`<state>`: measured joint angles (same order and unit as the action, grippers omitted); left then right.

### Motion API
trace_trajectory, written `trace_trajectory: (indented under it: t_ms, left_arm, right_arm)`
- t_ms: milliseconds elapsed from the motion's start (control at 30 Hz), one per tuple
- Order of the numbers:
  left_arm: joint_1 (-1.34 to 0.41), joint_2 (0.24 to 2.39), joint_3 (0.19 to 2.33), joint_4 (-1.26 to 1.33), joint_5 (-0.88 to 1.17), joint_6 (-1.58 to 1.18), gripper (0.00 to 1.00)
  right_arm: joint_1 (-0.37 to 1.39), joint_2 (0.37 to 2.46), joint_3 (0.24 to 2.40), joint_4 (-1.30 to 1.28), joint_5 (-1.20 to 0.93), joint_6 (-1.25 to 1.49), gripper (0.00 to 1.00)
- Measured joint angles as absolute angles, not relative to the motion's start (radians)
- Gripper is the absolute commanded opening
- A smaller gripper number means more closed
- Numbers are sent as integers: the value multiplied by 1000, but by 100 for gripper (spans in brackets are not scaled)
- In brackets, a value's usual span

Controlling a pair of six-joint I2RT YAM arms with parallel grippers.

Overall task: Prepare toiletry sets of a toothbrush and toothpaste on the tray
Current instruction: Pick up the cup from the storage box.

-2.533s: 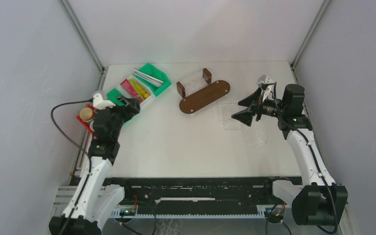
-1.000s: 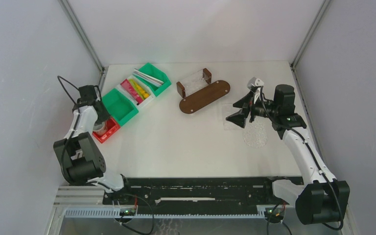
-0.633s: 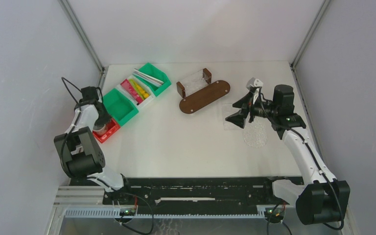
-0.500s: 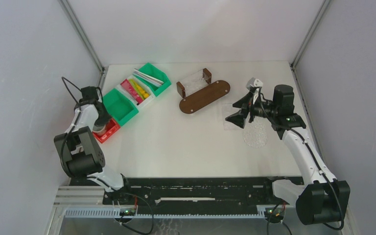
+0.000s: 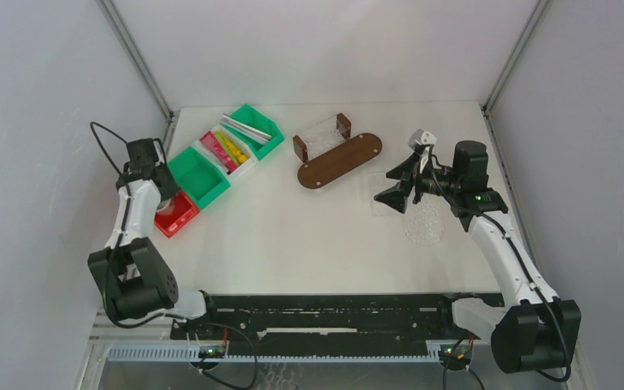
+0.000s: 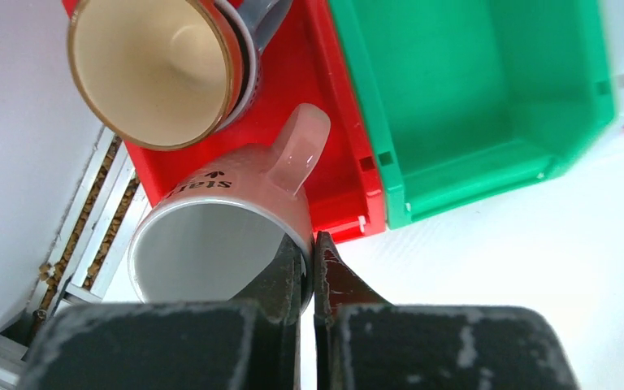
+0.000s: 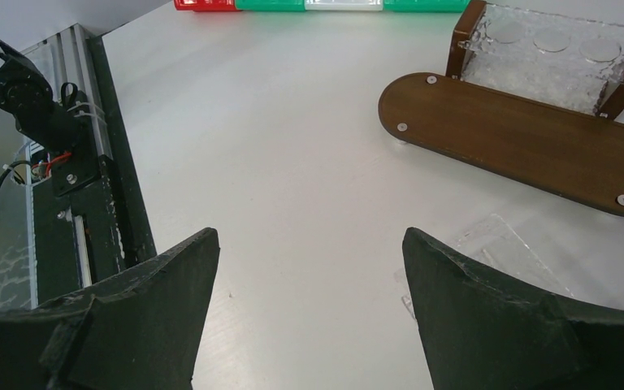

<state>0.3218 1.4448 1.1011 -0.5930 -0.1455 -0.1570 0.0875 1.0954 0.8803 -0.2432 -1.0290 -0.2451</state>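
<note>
Mugs and cups sat in the red bin [image 6: 305,89] by the bench's [image 5: 292,236] left edge. A glossy orange cup [image 6: 154,69] with a cream inside was nested in a grey cup [image 6: 264,16]. At the bin's near end, the pink mug [image 6: 219,219], white inside and lettered, had its rim wall pinched by the left claw [image 6: 313,268], one finger in and one out. Next along came a green bin [image 6: 487,81], a white bin [image 5: 229,150] of flat red and yellow tubes [image 5: 226,146], then a far green bin [image 5: 262,130] holding thin white toothbrushes [image 5: 244,130]. The oval wooden tray [image 7: 520,150] lay empty in front of a clear textured holder [image 7: 548,69] with round holes. The right claw [image 7: 309,236] hung spread wide above the bench's right side.
</note>
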Motion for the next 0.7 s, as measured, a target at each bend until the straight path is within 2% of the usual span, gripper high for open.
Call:
trace_trajectory:
  t_ms: [467, 700]
  left_arm:
    - [155, 1108, 1048, -640, -139, -157, 0]
    - [-18, 939, 1027, -652, 5, -160, 0]
  right_arm:
    - [114, 1095, 880, -257, -1071, -287, 91]
    - [162, 1096, 882, -334, -1132, -432, 92]
